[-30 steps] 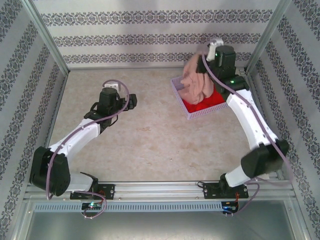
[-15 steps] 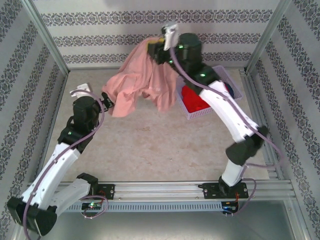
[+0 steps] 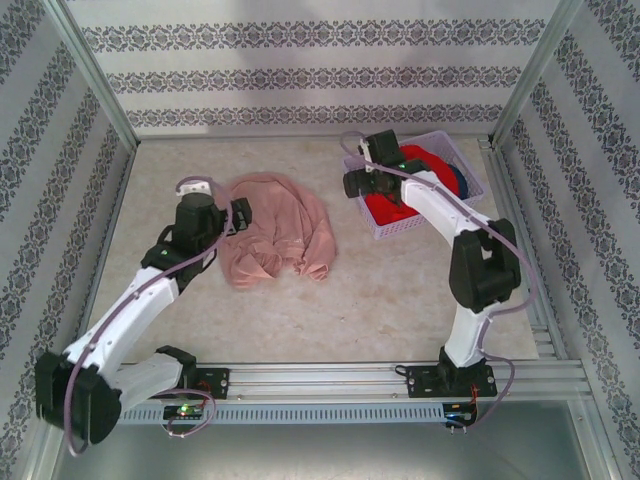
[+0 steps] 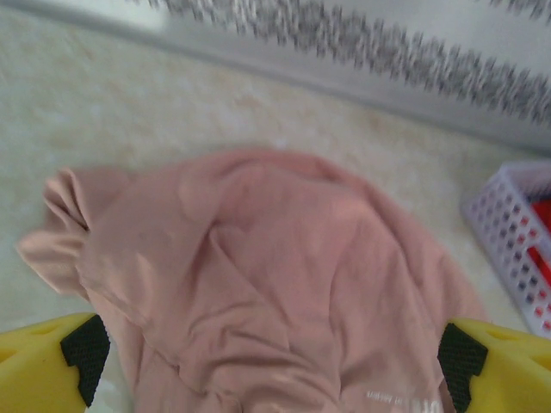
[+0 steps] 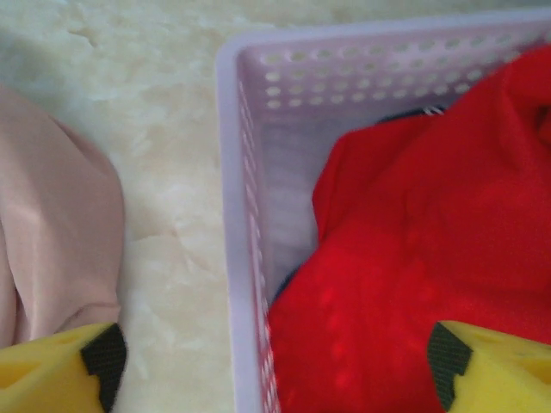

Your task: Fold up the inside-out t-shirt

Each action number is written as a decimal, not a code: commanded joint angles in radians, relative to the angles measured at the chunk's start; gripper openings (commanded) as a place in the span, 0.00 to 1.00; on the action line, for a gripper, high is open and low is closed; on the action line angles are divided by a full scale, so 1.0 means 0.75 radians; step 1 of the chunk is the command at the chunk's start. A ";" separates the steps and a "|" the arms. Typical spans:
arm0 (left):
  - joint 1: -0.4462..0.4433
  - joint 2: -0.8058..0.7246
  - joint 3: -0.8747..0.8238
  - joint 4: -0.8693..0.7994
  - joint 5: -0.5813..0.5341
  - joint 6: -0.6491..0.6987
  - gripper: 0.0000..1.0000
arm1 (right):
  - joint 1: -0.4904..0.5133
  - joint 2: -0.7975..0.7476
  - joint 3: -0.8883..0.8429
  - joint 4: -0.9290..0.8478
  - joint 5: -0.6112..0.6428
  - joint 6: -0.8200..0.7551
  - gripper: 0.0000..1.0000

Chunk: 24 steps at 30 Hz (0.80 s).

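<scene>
The inside-out t-shirt (image 3: pixel 280 228) lies in a crumpled heap on the surface (image 3: pixel 330 300), not yet flattened. The left fingers (image 4: pixel 82 348) stand spread wide at its edge. The right fingers (image 5: pixel 103 357), spread and empty, hover over the basket (image 5: pixel 228 215) rim. The next move probably calls for pinching two edges and pulling the cloth flat.

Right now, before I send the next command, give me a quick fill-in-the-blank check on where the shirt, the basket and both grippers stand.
1. The t-shirt lies crumpled on the ____, outside the basket.
2. The large garment in the basket is ____ in colour.
3. The right gripper hangs over the basket's rim with its jaws ____.
4. The left gripper, jaws wide apart, is at the edge of the ____.

Missing words: table; red; open; t-shirt.
</scene>
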 commanded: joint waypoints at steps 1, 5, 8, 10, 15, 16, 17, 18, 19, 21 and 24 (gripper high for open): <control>0.007 0.031 0.012 0.055 0.084 -0.031 1.00 | 0.023 0.177 0.201 -0.143 0.033 -0.115 0.78; 0.005 0.056 -0.011 0.081 0.089 -0.026 1.00 | 0.019 0.270 0.277 -0.311 0.006 -0.207 0.67; 0.004 0.068 -0.030 0.097 0.093 -0.023 1.00 | -0.010 0.241 0.216 -0.420 0.001 -0.235 0.59; 0.004 0.085 -0.031 0.098 0.103 -0.018 1.00 | -0.050 0.181 0.129 -0.459 -0.010 -0.206 0.56; 0.001 0.100 -0.021 0.092 0.132 -0.005 1.00 | -0.156 -0.135 -0.206 -0.367 -0.057 -0.066 0.61; -0.001 0.103 -0.023 0.100 0.136 -0.004 1.00 | -0.175 -0.235 -0.286 -0.291 -0.140 -0.015 0.65; -0.004 0.108 -0.025 0.105 0.140 -0.006 1.00 | -0.188 -0.309 -0.354 -0.230 -0.194 0.039 0.70; -0.005 0.116 -0.024 0.110 0.147 -0.006 1.00 | -0.203 -0.384 -0.413 -0.182 -0.205 0.099 0.75; -0.009 0.124 -0.021 0.113 0.153 -0.007 1.00 | -0.220 -0.441 -0.460 -0.158 -0.192 0.145 0.77; -0.016 0.147 -0.015 0.116 0.165 -0.006 1.00 | -0.278 -0.503 -0.504 -0.193 -0.104 0.218 0.81; -0.022 0.173 -0.010 0.125 0.181 -0.007 1.00 | -0.451 -0.542 -0.590 -0.202 0.039 0.331 0.83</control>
